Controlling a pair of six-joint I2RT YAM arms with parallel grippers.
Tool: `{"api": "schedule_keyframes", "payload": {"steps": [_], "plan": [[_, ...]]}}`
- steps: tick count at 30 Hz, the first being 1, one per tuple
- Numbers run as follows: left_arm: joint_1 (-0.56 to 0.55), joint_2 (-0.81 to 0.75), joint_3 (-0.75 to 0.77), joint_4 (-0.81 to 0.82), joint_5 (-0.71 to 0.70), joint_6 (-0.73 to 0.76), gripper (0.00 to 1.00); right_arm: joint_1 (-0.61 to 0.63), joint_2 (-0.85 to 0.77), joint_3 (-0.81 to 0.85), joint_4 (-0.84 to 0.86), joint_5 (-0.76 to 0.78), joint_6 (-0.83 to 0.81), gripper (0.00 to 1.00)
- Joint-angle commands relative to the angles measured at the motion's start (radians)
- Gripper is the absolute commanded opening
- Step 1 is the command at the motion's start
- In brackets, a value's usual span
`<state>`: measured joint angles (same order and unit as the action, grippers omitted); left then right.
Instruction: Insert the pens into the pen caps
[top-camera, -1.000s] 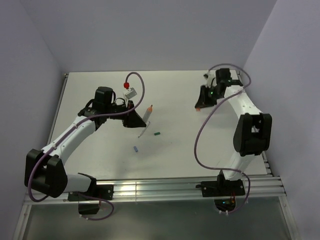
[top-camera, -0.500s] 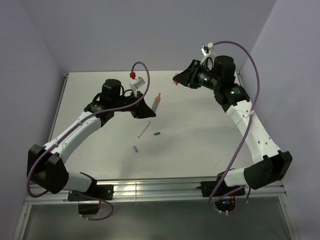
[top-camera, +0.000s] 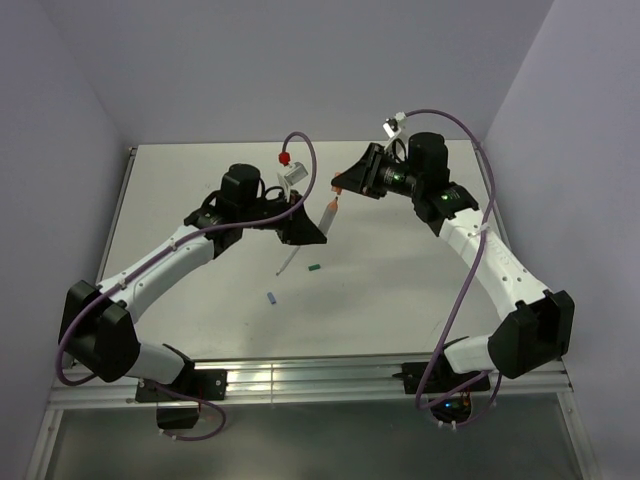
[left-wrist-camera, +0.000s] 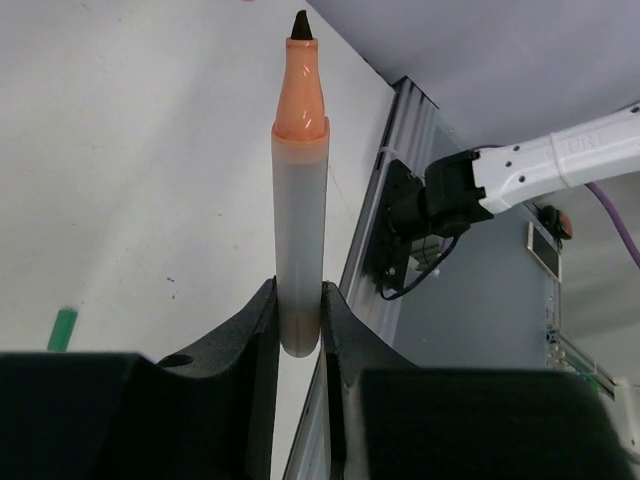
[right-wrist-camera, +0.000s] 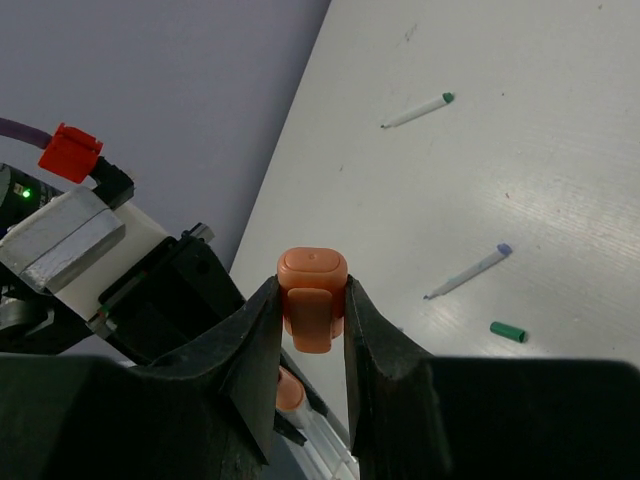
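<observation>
My left gripper (top-camera: 307, 226) is shut on the thick translucent pen (top-camera: 328, 212) and holds it above the table, orange end up. In the left wrist view the pen (left-wrist-camera: 300, 200) stands upright between the jaws of the gripper (left-wrist-camera: 300, 312). My right gripper (top-camera: 347, 184) is shut on an orange cap (top-camera: 337, 186), just above the pen's tip. In the right wrist view the cap (right-wrist-camera: 313, 290) is clamped in the gripper (right-wrist-camera: 312, 300), with the pen's orange end (right-wrist-camera: 290, 390) below it. On the table lie a thin pen (top-camera: 288, 260), a green cap (top-camera: 313, 268) and a blue cap (top-camera: 271, 297).
The right wrist view shows two thin pens on the table, one green-tipped (right-wrist-camera: 415, 110) and one blue-tipped (right-wrist-camera: 468, 272), with the green cap (right-wrist-camera: 508, 332) close by. The green cap also shows in the left wrist view (left-wrist-camera: 62, 328). Purple cables loop above both wrists.
Both arms moved toward the table's middle. The left one carried the thick pen up and right. The right one swung left with the orange cap, ending close above the pen's tip.
</observation>
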<state>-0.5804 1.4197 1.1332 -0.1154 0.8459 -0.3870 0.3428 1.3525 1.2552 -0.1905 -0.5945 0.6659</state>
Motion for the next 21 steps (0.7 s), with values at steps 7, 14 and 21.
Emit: {"api": "schedule_keyframes", "payload": {"steps": [7, 14, 21], "plan": [[-0.010, -0.007, 0.007, -0.024, -0.111, 0.020, 0.00, 0.025, -0.016, 0.016, 0.022, 0.044, 0.008, 0.00], [-0.010, 0.005, 0.016, -0.041, -0.162, 0.025, 0.00, 0.038, -0.023, 0.026, -0.004, 0.084, -0.017, 0.00], [-0.010, 0.008, 0.016, -0.044, -0.176, 0.023, 0.01, 0.065, -0.020, 0.015, -0.017, 0.130, -0.069, 0.00]]}}
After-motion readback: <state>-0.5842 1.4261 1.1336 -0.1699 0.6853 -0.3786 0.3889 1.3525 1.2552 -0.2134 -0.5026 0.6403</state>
